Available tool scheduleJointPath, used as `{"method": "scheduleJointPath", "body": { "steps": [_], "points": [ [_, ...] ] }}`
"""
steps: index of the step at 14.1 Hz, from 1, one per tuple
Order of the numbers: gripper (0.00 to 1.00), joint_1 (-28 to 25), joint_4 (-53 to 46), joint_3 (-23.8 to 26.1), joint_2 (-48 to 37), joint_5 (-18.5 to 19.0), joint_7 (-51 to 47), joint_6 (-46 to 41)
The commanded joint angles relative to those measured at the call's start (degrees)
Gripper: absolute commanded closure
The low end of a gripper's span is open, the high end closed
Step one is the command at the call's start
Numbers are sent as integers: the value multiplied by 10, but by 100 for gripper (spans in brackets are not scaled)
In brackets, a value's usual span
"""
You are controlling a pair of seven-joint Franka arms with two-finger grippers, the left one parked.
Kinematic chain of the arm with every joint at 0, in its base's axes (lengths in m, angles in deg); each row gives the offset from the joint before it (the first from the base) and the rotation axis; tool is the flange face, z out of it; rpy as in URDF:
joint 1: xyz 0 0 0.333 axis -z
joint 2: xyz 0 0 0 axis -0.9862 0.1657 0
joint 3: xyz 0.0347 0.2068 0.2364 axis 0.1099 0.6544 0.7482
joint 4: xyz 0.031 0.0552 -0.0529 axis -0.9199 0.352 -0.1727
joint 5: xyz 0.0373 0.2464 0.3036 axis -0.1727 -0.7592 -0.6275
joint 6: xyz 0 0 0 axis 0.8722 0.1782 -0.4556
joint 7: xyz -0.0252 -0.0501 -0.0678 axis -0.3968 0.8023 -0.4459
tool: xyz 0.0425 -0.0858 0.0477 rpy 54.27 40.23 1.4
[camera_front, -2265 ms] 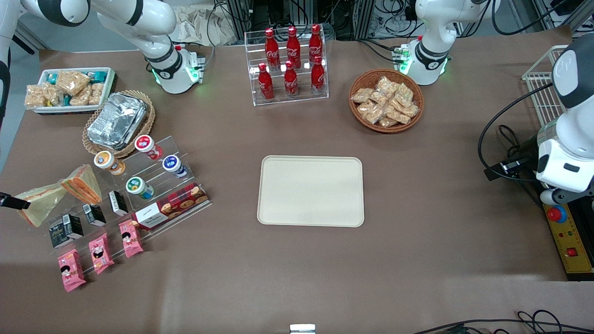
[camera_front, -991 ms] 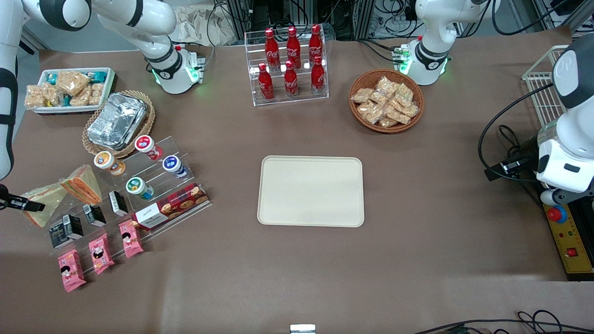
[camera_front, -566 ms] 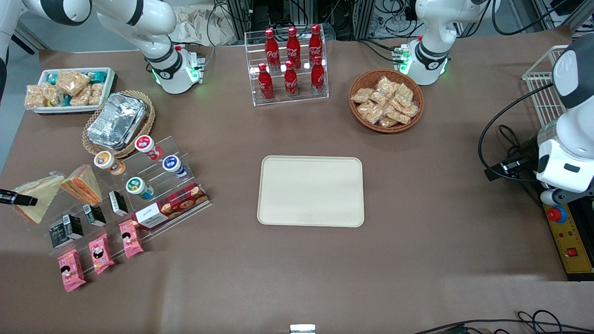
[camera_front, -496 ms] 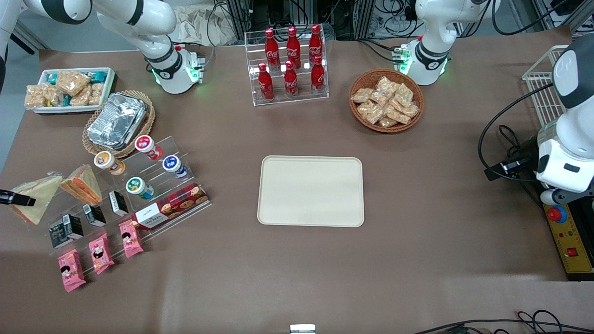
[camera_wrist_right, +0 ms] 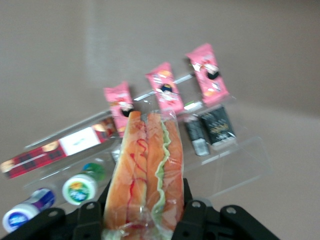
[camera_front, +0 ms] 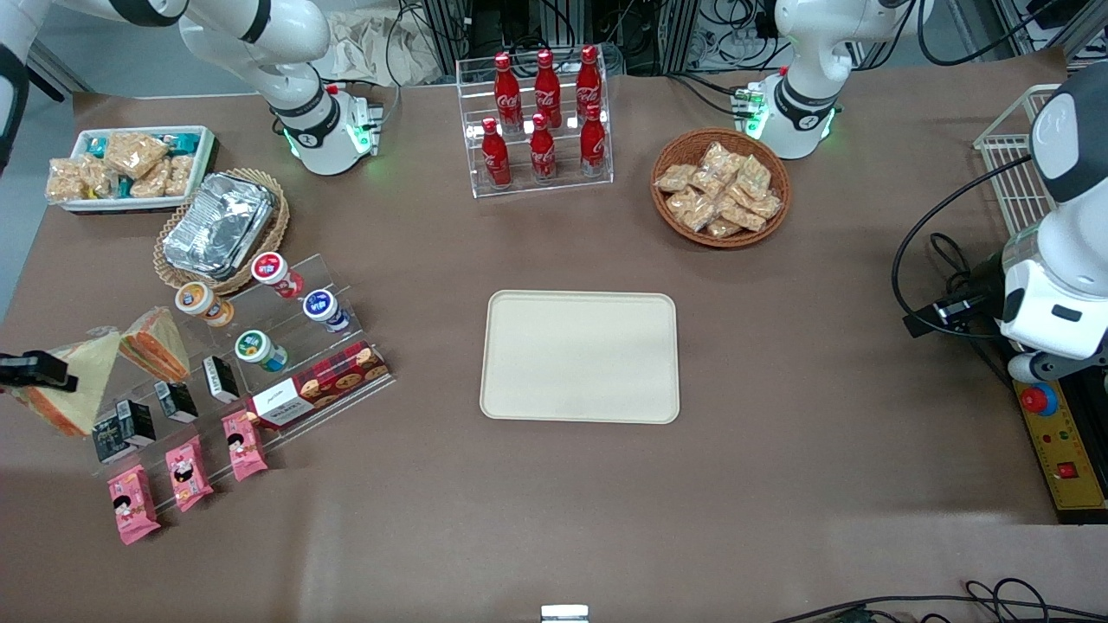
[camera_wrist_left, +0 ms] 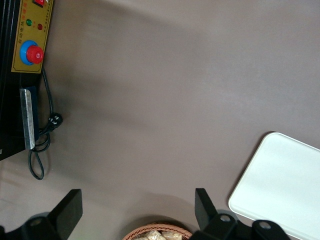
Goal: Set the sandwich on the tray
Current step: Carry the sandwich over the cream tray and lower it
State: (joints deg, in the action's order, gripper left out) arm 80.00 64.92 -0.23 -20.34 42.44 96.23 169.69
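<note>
My right gripper (camera_front: 39,370) is at the working arm's end of the table, shut on the wrapped sandwich (camera_front: 76,381), a pale wedge with red-orange filling, held above the table beside the clear display stand. In the right wrist view the sandwich (camera_wrist_right: 146,170) stands between the fingers (camera_wrist_right: 193,212), its cut edge with red and green filling facing the camera. The cream tray (camera_front: 580,356) lies flat mid-table, toward the parked arm from the sandwich; its corner shows in the left wrist view (camera_wrist_left: 280,185). A smaller orange-striped wedge (camera_front: 156,343) rests on the stand.
The clear stand (camera_front: 251,363) holds yogurt cups, black boxes, a biscuit box and pink packets (camera_front: 186,472). A foil container in a basket (camera_front: 221,223), a white snack bin (camera_front: 130,166), a cola rack (camera_front: 541,121) and a snack basket (camera_front: 720,188) stand farther from the camera.
The gripper has lifted the sandwich off the clear stand and turned it; the wedge now hangs higher and stands more upright beside the stand. Nothing else moved.
</note>
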Motion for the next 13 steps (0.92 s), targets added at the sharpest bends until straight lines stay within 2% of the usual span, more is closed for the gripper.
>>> {"method": "scheduleJointPath", "body": {
  "steps": [1,5,13],
  "points": [
    [47,-78,-13,-2,-13,2,6,-33],
    [46,-219,-11,-2,-13,0,9,-33],
    [46,-418,-8,-1,42,-5,12,48]
  ]
}}
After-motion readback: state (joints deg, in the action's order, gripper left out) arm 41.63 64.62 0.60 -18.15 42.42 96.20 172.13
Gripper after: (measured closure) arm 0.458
